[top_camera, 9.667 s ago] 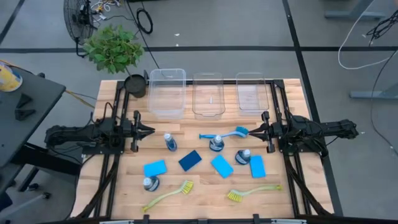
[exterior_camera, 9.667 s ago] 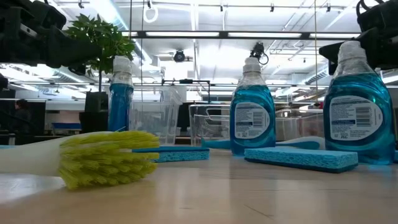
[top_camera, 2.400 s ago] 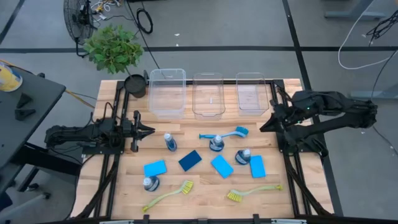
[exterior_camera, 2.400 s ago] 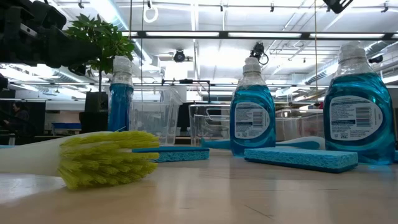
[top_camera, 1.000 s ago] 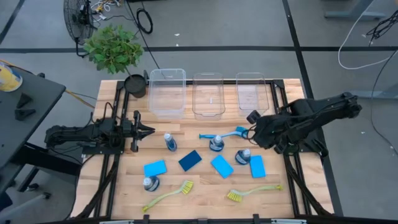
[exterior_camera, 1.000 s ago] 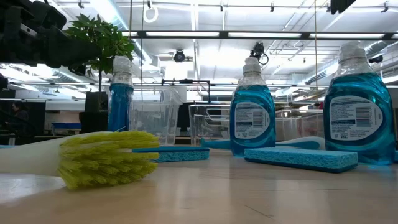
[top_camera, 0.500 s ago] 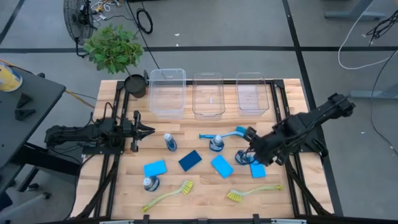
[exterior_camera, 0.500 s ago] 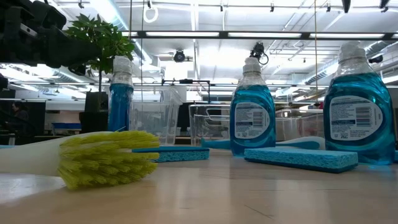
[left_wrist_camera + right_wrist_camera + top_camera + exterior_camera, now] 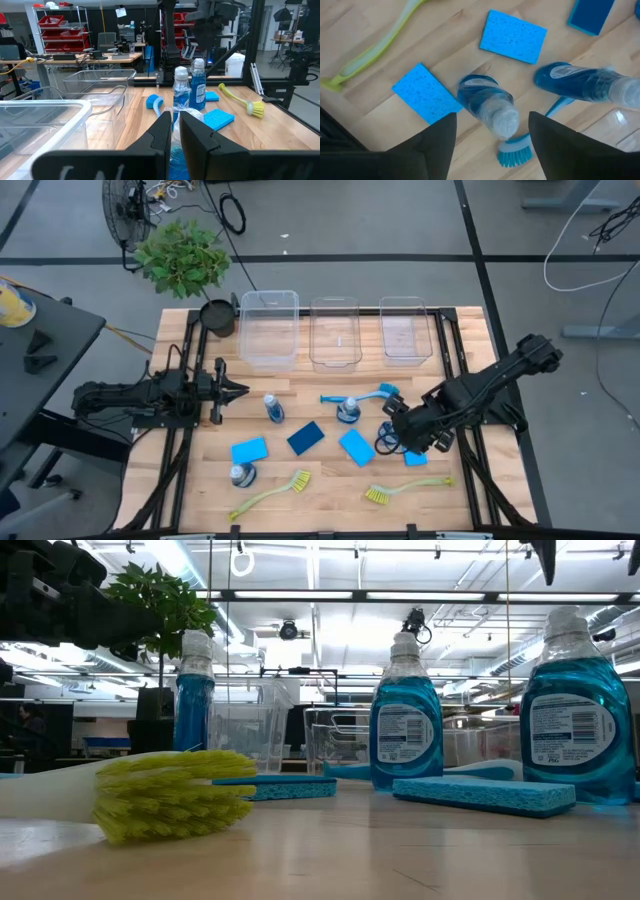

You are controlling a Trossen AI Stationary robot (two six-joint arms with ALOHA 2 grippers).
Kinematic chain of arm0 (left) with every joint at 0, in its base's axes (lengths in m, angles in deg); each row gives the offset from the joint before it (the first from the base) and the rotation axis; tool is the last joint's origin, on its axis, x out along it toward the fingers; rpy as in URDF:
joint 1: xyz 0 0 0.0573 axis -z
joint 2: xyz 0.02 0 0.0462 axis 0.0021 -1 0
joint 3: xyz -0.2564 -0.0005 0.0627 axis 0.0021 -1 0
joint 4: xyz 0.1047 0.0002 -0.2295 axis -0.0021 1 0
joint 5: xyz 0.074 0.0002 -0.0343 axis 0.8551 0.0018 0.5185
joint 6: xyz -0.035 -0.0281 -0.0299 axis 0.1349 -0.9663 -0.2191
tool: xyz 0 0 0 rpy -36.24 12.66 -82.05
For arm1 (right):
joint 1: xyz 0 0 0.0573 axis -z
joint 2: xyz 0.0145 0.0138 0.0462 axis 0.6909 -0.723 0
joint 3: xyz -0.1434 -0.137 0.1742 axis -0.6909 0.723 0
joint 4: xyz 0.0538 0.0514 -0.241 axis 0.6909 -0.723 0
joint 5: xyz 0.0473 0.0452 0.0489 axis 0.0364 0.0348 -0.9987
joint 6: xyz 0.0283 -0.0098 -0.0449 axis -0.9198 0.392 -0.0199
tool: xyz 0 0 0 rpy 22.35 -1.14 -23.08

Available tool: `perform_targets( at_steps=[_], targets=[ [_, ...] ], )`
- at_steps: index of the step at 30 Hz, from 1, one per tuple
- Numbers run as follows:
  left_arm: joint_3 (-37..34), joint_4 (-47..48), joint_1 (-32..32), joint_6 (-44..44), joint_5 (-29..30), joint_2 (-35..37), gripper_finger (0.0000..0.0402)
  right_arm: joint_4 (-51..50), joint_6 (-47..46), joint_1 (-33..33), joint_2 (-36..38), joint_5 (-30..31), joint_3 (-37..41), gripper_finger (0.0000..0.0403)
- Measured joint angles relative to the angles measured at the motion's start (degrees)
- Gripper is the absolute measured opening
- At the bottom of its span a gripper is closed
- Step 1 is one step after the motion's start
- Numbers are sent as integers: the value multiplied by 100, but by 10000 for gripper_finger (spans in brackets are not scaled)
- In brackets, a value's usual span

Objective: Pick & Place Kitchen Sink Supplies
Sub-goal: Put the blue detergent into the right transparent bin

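we're right over the table now, and the right gripper (image 9: 392,438) hangs above a small blue bottle (image 9: 487,104) with a pale cap, its two fingers (image 9: 436,136) spread wide to either side of the cap and touching nothing. from the wrist view the bottle stands upright between them, so we read this as lining up for a top-down grasp on the neck. nothing is held yet.

just beside that bottle lies a light blue sponge (image 9: 425,98), flat on the wood, close enough that a careless descent could nudge it. a second bottle (image 9: 347,410) stands near, with the blue brush (image 9: 362,394) lying by it, its head toward the right.

the rest of the supplies are spread over the near half of the table: another bottle (image 9: 273,409), a darker sponge (image 9: 306,437), a sponge (image 9: 249,450) toward the left, and two yellow-green brushes (image 9: 270,493) along the front edge. none of it is sorted.

the three clear bins (image 9: 335,332) sit in a row at the far edge, and we'd guess they're lined up so each kind gets its own.

the left gripper (image 9: 173,131) waits at its own side, fingers nearly together with only a narrow gap and gripping nothing.
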Motion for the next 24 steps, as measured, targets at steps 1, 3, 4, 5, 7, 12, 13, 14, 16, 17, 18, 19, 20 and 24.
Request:
perform_targets(
  at_steps=[1, 3, 4, 5, 7, 12, 13, 14, 16, 17, 18, 19, 20, 24],
  targets=[
    [-1, 0, 2, 1, 0, 0, 44, 8, -6, 31, -18, -32, 0, 251],
    [1, 0, 0, 0, 1, 0, 44, 51, -45, 120, -41, -122, 0, 251],
    [1, 0, 0, 0, -1, 0, 44, 83, -127, 159, -44, -134, 0, 251],
    [1, -2, 0, 0, -1, 0, 44, 122, -231, 197, -44, -132, 0, 252],
    [0, -1, 1, 0, -1, 0, 44, 145, -403, 270, -42, -147, 0, 252],
    [-1, 0, 2, 0, 1, 0, 44, 141, -1008, 368, -42, -229, 0, 252],
    [-1, 0, 2, 2, 1, 0, 44, 143, -1124, 382, -42, -349, 0, 252],
    [1, 0, 0, 0, -1, 0, 44, 143, -1212, 394, -42, -462, 0, 252],
    [0, 0, 1, 0, 1, 0, 44, 152, -1328, 407, -42, -632, 5, 252],
    [0, 0, 1, 1, -1, 0, 44, 198, -1368, 407, -38, -641, 36, 252],
    [1, -1, 1, 0, -1, 0, 44, 233, -1372, 407, -35, -605, 88, 252],
    [1, -2, 1, 0, -1, 0, 44, 252, -1370, 411, -35, -554, 154, 252],
    [1, -1, 0, 0, -1, 0, 44, 263, -1368, 421, -37, -527, 215, 252],
    [1, 0, 2, 0, -1, 0, 44, 344, -1339, 495, -37, -370, 382, 252]
  ],
)
